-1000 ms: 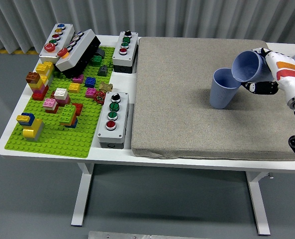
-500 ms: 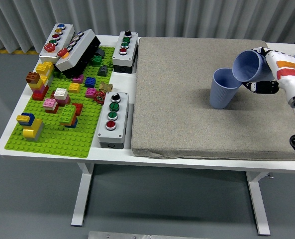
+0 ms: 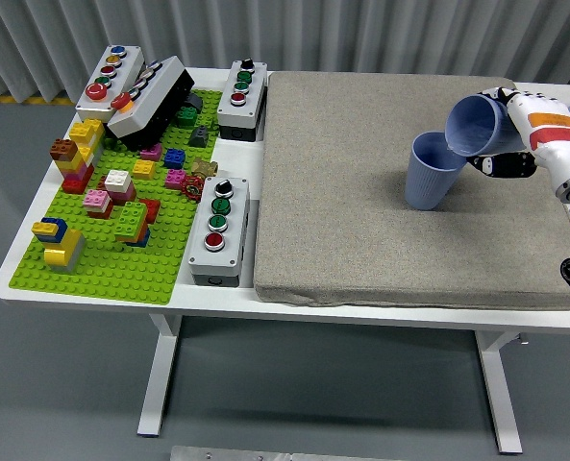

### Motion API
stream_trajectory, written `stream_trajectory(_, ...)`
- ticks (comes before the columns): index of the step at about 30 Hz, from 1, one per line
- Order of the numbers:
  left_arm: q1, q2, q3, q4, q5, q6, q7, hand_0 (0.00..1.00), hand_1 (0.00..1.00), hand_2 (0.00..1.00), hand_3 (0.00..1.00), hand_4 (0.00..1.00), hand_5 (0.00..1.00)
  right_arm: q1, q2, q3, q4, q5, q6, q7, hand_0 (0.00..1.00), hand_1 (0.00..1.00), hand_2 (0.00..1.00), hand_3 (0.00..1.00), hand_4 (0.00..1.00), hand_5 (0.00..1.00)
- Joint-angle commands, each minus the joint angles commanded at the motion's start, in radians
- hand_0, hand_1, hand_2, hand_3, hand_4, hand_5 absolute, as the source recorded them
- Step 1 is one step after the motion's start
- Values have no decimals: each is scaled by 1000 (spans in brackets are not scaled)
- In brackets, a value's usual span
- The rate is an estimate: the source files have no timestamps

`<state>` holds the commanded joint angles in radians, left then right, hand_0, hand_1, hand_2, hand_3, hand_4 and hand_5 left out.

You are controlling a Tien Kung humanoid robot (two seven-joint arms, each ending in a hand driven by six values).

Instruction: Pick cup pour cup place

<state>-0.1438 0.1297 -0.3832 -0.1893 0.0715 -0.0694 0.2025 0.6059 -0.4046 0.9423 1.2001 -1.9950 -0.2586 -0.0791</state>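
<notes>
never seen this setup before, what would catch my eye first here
Most likely the right hand at the right edge, holding a blue cup tipped on its side with its mouth over a second blue cup standing upright on the grey mat. After that, the green baseplate crowded with colourful bricks on the table's left side, with grey button boxes beside and behind it.
</notes>
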Motion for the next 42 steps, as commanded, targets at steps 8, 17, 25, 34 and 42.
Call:
stream_trajectory(8, 1, 1, -2, -1, 3, 0, 1, 880, 847, 917, 798, 635, 909, 21, -15, -35, -3, -4, -7, -4, 805, 638, 506, 593, 814, 266)
stream_trajectory(17, 2, 3, -3, -1, 5, 1, 1, 880, 847, 917, 798, 635, 909, 38, -26, -59, -12, -5, -18, -6, 806, 638, 507, 592, 813, 261)
stream_trajectory(25, -1, 3, -1, -1, 2, 1, 0, 880, 847, 917, 798, 635, 909, 53, -35, -78, -25, -3, -25, -4, 808, 638, 507, 592, 810, 260)
stream_trajectory(34, -3, 4, -2, -1, 2, 1, 0, 880, 848, 917, 799, 635, 909, 64, -44, -101, -44, -9, -50, 9, 812, 637, 507, 591, 808, 258)
stream_trajectory(42, -5, 4, -1, -1, 2, 2, 0, 880, 848, 917, 798, 636, 910, 75, -47, -127, -52, -16, -77, 14, 812, 639, 507, 591, 808, 257)
